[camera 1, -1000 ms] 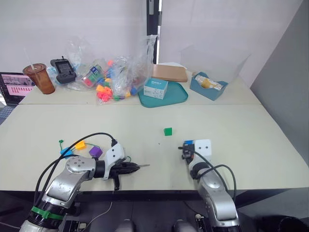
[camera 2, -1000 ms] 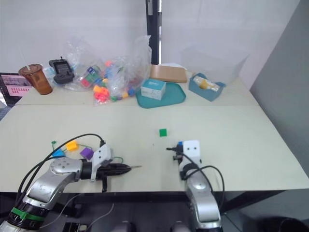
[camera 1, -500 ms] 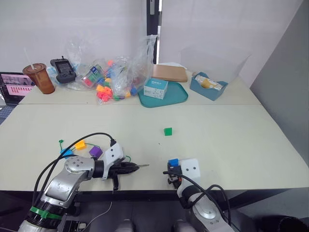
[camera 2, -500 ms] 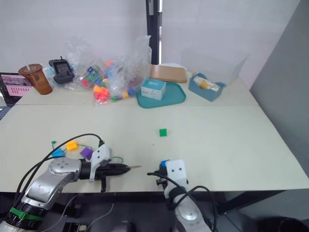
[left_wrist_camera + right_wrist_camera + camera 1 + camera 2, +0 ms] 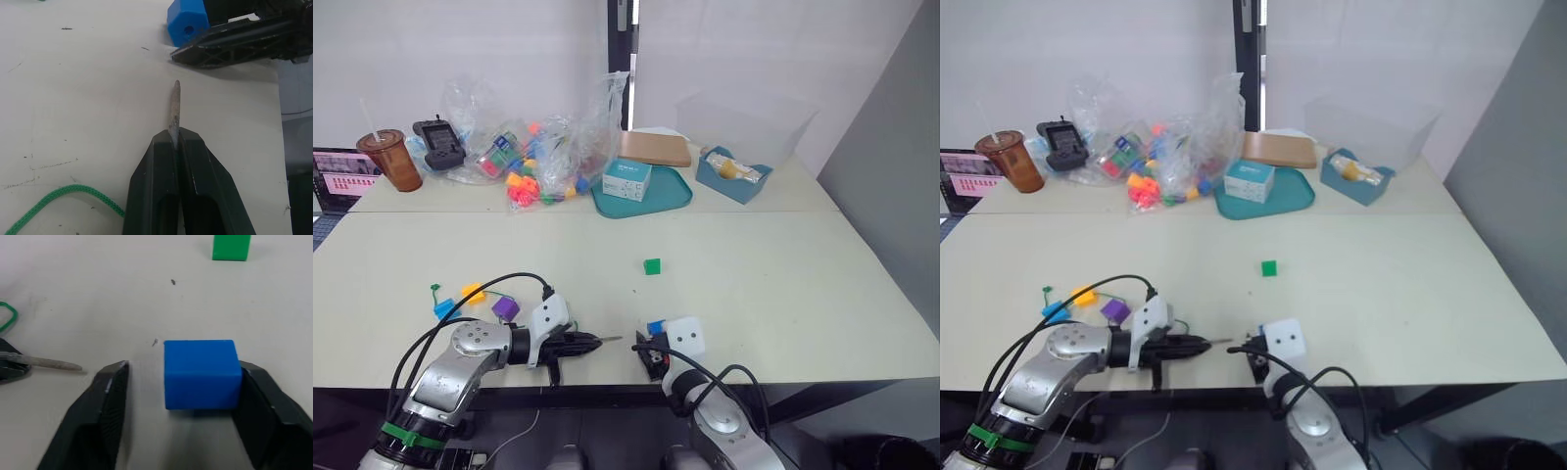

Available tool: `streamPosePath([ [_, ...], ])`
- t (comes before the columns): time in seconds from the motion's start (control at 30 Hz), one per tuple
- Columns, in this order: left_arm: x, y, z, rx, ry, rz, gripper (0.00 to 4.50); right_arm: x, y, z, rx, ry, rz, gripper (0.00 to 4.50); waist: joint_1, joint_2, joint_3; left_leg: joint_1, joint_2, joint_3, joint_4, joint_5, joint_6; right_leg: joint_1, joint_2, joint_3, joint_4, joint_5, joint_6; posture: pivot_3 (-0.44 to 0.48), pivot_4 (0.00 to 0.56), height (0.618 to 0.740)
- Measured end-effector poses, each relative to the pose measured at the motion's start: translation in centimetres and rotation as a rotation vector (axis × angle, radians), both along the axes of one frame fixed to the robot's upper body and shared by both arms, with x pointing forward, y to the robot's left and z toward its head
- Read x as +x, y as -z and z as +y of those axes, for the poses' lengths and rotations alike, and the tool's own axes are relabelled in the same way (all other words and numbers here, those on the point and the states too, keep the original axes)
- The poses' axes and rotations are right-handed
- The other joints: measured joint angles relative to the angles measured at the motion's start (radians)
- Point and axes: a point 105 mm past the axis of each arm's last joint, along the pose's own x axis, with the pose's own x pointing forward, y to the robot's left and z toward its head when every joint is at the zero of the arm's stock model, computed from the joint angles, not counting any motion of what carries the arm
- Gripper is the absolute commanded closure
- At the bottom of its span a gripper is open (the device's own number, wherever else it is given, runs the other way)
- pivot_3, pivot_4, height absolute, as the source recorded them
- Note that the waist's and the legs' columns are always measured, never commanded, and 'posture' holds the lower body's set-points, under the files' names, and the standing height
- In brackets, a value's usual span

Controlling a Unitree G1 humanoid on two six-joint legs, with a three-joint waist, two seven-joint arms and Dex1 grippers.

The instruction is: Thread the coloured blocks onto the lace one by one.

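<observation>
Alignment is the step in hand: you are bringing the dark blue block (image 5: 201, 374) and the stiff tip of the lace (image 5: 173, 110) together near the front edge of the surface (image 5: 754, 284). The left gripper (image 5: 176, 142) has its fingers closed on the lace tip, which sticks out ahead of them and points toward the block. The right gripper (image 5: 181, 382) stands with its fingers spread; the block rests against one finger with a clear gap to the other, so you cannot call this a firm grip. In the left wrist view the block's hole faces roughly toward the tip, but sits off to one side of the line the tip points along.

Next, by my judgement, you should close the right fingers onto the block so it cannot slide, then line the hole up with the tip and ease the two together.

The green block (image 5: 652, 266) lies alone farther back on the surface. The purple block (image 5: 505, 308), orange-yellow block (image 5: 473, 293) and light blue block (image 5: 443, 308) sit close together on the robot's left, by the trailing cord.
</observation>
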Motion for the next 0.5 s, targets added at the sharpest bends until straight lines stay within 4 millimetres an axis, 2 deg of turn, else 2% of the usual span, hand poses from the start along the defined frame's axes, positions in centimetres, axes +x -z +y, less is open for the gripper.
streamPosePath([
  [0.03, 0.0, 0.0, 0.0, 0.000, 0.000, 0.000, 4.50, -0.1, -0.3, 0.1, 0.004, -0.016, -0.006, 0.04, 0.000, 0.000, 0.000, 0.000, 0.000, 0.000, 0.000, 0.000, 0.000, 0.000, 0.000, 0.000, 0.000, 0.000, 0.000, 0.000, 0.150, 0.740],
  [0.17, 0.1, 0.1, -0.1, -0.006, 0.001, -0.005, 4.50, 0.3, -1.7, -1.2, -0.033, -0.090, -0.037, 0.04, 0.002, 0.000, 0.000, 0.000, 0.000, 0.000, 0.001, 0.000, 0.000, 0.001, 0.000, 0.000, 0.000, 0.000, 0.000, 0.000, 0.150, 0.740],
  [0.2, 0.1, 0.1, -0.1, -0.008, 0.001, -0.006, 4.50, 0.5, -2.0, -1.6, -0.046, -0.104, -0.044, 0.04, 0.003, 0.000, 0.000, 0.000, -0.001, 0.000, 0.001, 0.000, 0.000, 0.001, 0.000, 0.000, 0.000, 0.000, 0.000, 0.000, 0.150, 0.740],
  [0.23, 0.3, 0.1, -0.2, -0.013, -0.001, -0.006, 4.50, 1.5, -3.2, -3.3, -0.078, -0.142, -0.073, 0.04, 0.005, 0.000, 0.000, 0.000, -0.001, 0.000, 0.001, 0.000, 0.000, 0.001, 0.000, 0.000, 0.000, 0.000, 0.000, 0.000, 0.150, 0.740],
  [0.3, 0.4, 0.0, -0.2, -0.016, -0.005, -0.009, 4.50, 2.2, -4.8, -4.3, -0.105, -0.214, -0.105, 0.04, 0.005, 0.000, 0.000, 0.000, -0.001, 0.000, 0.001, 0.000, 0.000, 0.001, 0.000, 0.000, 0.000, 0.000, 0.000, 0.000, 0.150, 0.740],
  [0.37, 0.6, 0.0, -0.3, -0.014, -0.008, -0.017, 4.50, 2.4, -5.6, -4.5, -0.127, -0.333, -0.110, 0.04, 0.005, 0.000, 0.000, 0.000, -0.001, -0.001, 0.001, 0.000, 0.000, 0.001, 0.000, 0.000, 0.000, 0.000, 0.000, 0.000, 0.150, 0.740],
  [0.5, 0.7, 0.0, -0.6, -0.018, -0.010, -0.033, 4.50, 1.9, -5.8, -3.7, -0.164, -0.731, -0.014, 0.04, 0.004, 0.000, 0.000, 0.000, -0.001, 0.000, 0.002, 0.000, 0.000, 0.002, 0.000, 0.000, 0.000, 0.000, 0.000, 0.000, 0.150, 0.740],
])
